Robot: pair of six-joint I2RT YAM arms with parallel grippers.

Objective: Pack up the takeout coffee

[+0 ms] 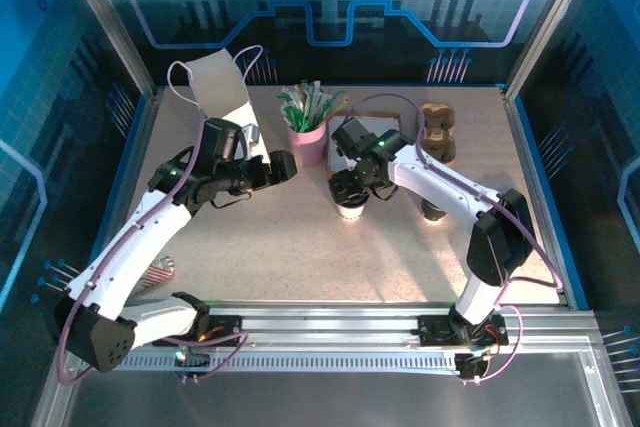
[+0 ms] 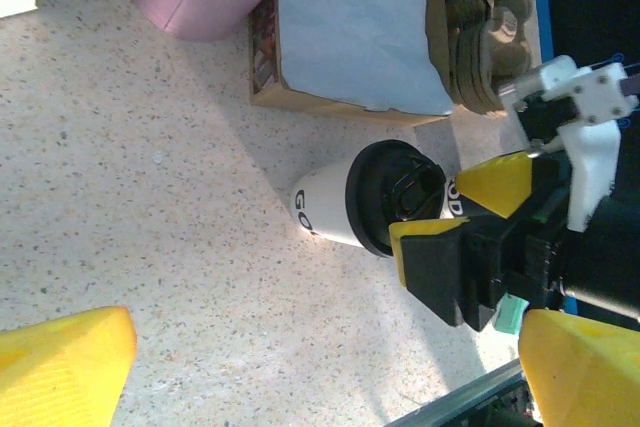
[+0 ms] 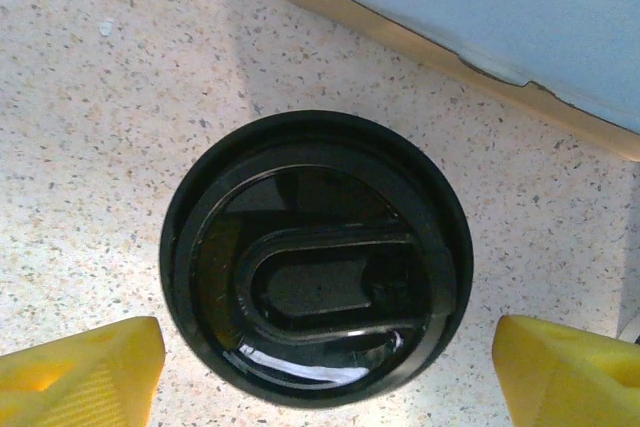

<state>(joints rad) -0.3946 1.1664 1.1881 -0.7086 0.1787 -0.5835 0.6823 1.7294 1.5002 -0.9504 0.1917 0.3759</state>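
The takeout coffee stands upright on the table, a white paper cup with its black lid on top. My right gripper hangs straight above it, open. Its yellow fingers flank the lid with a gap on each side and touch nothing. From the left wrist view those right fingers sit at the lid's level. My left gripper is open and empty, a short way left of the cup, with speckled table between its fingers.
A pink cup of sachets and a flat cardboard box stand just behind the cup. A brown moulded carrier is at the back right. A white paper bag stands at the back left.
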